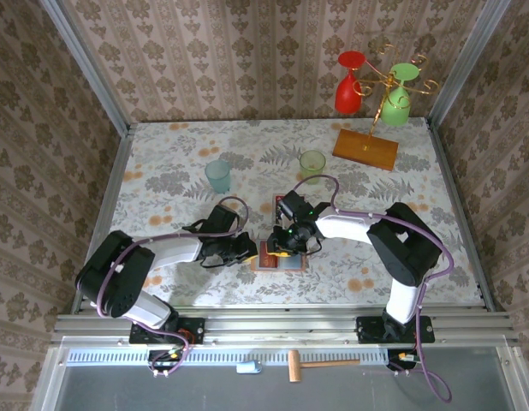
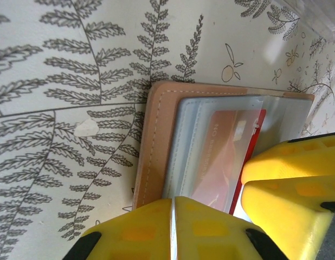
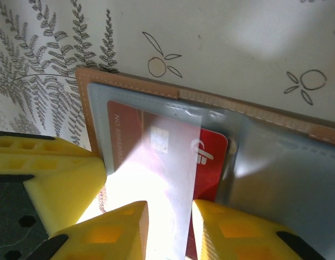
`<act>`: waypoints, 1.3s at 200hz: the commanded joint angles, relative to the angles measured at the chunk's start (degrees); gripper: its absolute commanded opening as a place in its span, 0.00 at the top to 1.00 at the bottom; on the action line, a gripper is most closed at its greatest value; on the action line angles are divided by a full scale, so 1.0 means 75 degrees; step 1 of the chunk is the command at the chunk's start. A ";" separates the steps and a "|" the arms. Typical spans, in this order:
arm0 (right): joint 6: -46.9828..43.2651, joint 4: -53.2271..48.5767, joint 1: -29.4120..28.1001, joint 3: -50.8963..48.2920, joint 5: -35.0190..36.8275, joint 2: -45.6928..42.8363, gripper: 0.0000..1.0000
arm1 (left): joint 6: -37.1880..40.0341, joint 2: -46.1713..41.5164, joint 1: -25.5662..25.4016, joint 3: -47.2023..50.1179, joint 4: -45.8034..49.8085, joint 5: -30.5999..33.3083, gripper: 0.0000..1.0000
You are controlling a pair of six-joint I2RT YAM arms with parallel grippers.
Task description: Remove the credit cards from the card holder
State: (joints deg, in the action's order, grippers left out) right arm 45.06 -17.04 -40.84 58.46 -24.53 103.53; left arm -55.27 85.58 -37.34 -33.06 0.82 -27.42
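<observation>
The salmon-pink card holder (image 1: 263,262) lies open on the table between both grippers. My left gripper (image 1: 246,250) is at its left edge. In the left wrist view its fingertips (image 2: 173,199) are pressed together over the holder's (image 2: 156,141) near edge, on the rim of a grey-blue pocket. A red credit card (image 2: 221,157) shows through that pocket. My right gripper (image 1: 292,243) is over the holder's middle. In the right wrist view its jaws (image 3: 170,208) stand apart around a clear pocket flap, and the red card (image 3: 213,162) is still in the holder (image 3: 129,86).
A teal cup (image 1: 218,175) and a green cup (image 1: 312,162) stand behind the arms. A stand with an orange base (image 1: 365,148) holds a red glass (image 1: 350,86) and a green glass (image 1: 399,98) at the back right. A small dark flat rectangle (image 1: 276,205) lies behind the right wrist.
</observation>
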 commanded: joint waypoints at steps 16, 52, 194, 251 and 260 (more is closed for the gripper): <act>-0.0225 -0.0643 -0.0039 0.0090 0.0408 0.0030 0.71 | -0.0026 0.0076 0.0087 0.0130 0.0113 -0.0058 0.89; -0.0259 -0.0660 -0.0015 0.0167 0.0424 -0.0008 0.71 | -0.0026 0.0016 0.0092 0.0182 0.0137 -0.0038 0.89; -0.0497 -0.0822 0.0137 0.0280 0.0627 -0.0118 0.71 | 0.0021 0.0073 0.0127 0.0246 0.0186 -0.0032 0.89; -0.0494 -0.0863 0.0163 0.0269 0.0598 -0.0374 0.71 | 0.0027 -0.0085 0.0142 0.0105 0.0342 -0.0016 0.89; -0.0485 -0.0857 0.0172 0.0263 0.0571 -0.0440 0.71 | 0.0061 -0.0133 0.0144 0.0019 0.0439 -0.0012 0.88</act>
State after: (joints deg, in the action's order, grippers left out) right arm 42.13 -21.17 -40.10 59.59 -22.15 102.83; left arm -55.27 85.54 -36.64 -32.21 0.97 -27.81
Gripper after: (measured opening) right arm 0.289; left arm 0.115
